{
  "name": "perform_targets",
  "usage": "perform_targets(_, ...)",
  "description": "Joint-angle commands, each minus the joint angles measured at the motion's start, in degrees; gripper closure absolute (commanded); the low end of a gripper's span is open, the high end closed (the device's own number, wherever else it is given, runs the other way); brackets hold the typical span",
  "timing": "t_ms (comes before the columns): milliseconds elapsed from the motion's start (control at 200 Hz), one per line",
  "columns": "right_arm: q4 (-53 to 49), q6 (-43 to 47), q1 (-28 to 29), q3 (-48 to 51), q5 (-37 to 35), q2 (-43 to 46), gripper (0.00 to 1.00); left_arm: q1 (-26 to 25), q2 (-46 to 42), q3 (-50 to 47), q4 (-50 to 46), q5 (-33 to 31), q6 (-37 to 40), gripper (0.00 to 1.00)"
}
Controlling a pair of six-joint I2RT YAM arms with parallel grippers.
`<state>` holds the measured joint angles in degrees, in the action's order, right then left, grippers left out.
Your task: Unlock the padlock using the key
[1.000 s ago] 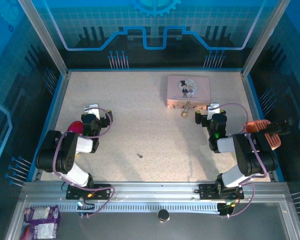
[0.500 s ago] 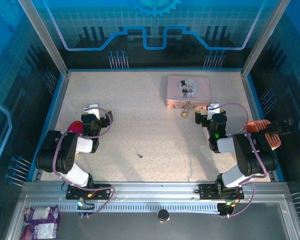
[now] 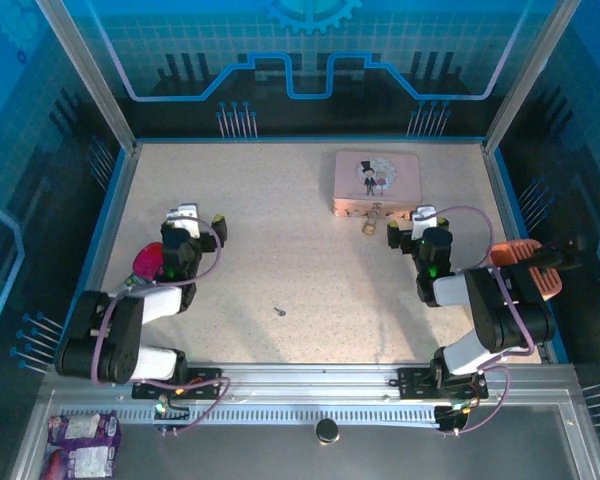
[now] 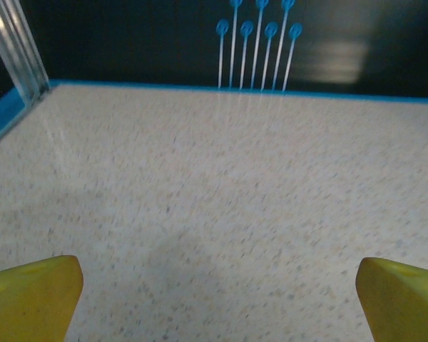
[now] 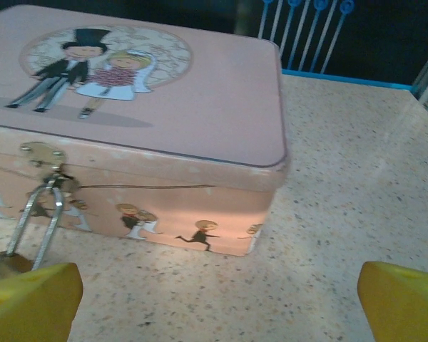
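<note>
The small brass padlock (image 3: pixel 368 227) hangs by its silvery shackle from the hasp of the pink picture tin (image 3: pixel 378 180), at the tin's front edge. In the right wrist view the padlock (image 5: pixel 34 214) is at the lower left, against the front wall of the tin (image 5: pixel 164 107). The key (image 3: pixel 279 310) is a dark speck on the table's middle, apart from both arms. My right gripper (image 3: pixel 408 222) is open just right of the padlock, with its yellow fingertips (image 5: pixel 32 299) spread wide and nothing between them. My left gripper (image 3: pixel 200 216) is open over bare table, and in the left wrist view the left gripper (image 4: pixel 217 299) holds nothing.
A red-pink object (image 3: pixel 147 262) lies beside the left arm. An orange tool (image 3: pixel 525 262) sits at the right edge. Blue-rimmed walls (image 3: pixel 300 140) enclose the speckled table. Snack packets (image 3: pixel 80 440) lie on the near rail shelf.
The left arm has shifted: its elbow swung down and left, and its gripper edged slightly up the table. The right arm, padlock and key have not moved.
</note>
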<state>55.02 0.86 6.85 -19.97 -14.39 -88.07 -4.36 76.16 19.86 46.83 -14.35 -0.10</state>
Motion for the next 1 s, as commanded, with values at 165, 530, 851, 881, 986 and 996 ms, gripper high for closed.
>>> perform_targets(165,-14.51,6.08,5.75,-2.62,-1.64,16.49,0.00,-1.26,-16.74,5.91,-22.46,-2.16,-11.78,0.01)
perform_targets(530,-58.31,-14.25,6.46,-24.42,7.03,38.42,0.00,-0.96,-32.57,19.17,-56.00,-3.93,-34.39,0.01)
perform_targets(851,-71.64,-24.95,5.24,-27.82,17.68,44.59,0.00,-0.80,-39.71,21.99,-67.33,15.62,-28.78,0.01)
perform_targets(881,-73.45,-25.02,5.95,-28.90,17.71,43.92,0.00,-1.05,-39.28,22.22,-67.88,17.93,-28.50,0.01)
perform_targets(986,-78.06,-24.76,9.91,-30.09,15.81,42.17,0.00,-3.88,-38.85,20.08,-66.68,21.45,-29.92,0.01)
perform_targets(996,-78.36,-24.81,10.46,-30.12,15.60,42.12,0.00,-4.42,-38.91,19.53,-66.34,21.35,-30.17,0.01)
